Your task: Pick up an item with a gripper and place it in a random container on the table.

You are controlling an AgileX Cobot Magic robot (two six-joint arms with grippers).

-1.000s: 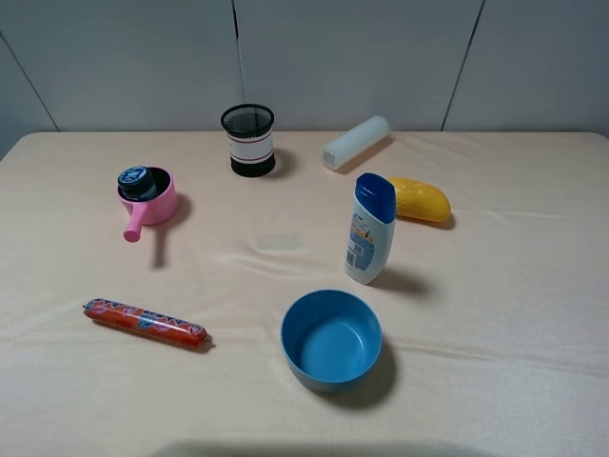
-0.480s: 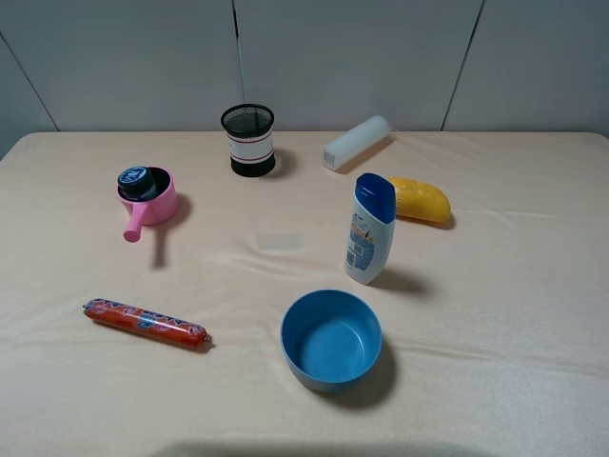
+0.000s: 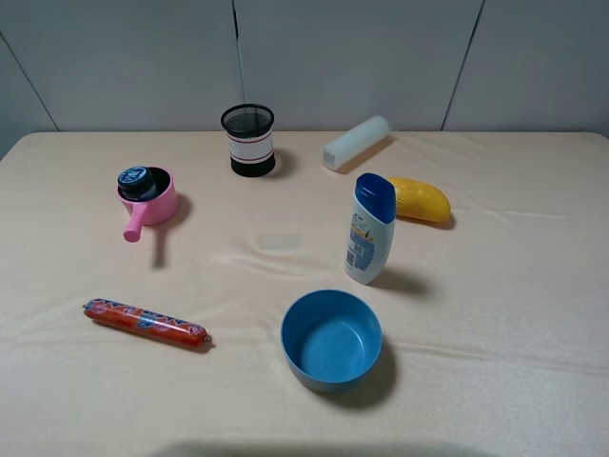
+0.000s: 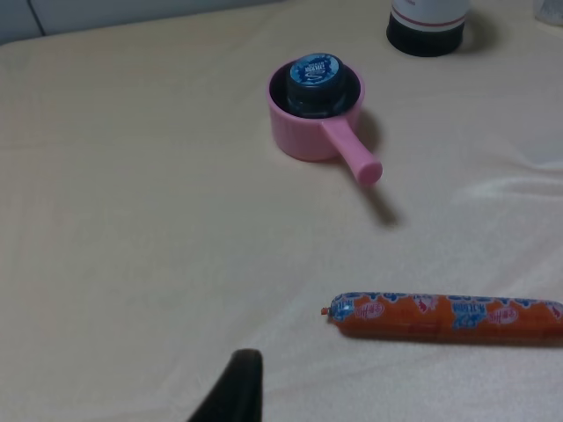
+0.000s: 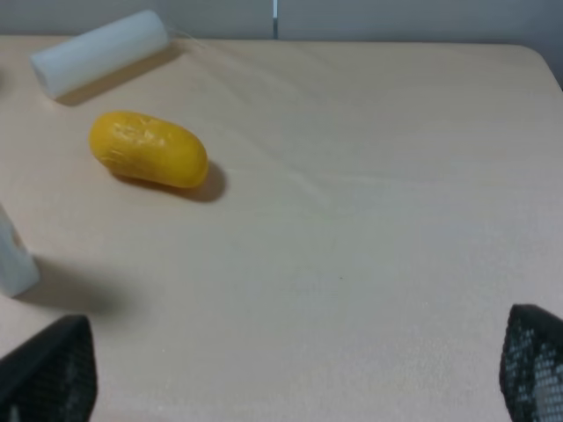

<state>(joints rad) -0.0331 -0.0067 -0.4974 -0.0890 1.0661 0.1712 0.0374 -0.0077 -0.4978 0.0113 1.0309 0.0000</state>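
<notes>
A: What's overhead?
B: I see the beige cloth-covered table (image 3: 495, 286) against a grey panel wall. The small dark jar with blue label (image 3: 139, 183) stands in the pink toy saucepan (image 3: 152, 205). No arms visible.
A: Left wrist?
B: Same jar (image 4: 314, 81) in the pan (image 4: 308, 132); one black left gripper finger (image 4: 233, 391) shows, so jaw state unknown.
A: Right wrist?
B: Right gripper (image 5: 290, 374) jaws spread wide, holding nothing. Yellow oval object (image 5: 148, 149) beyond.
</notes>
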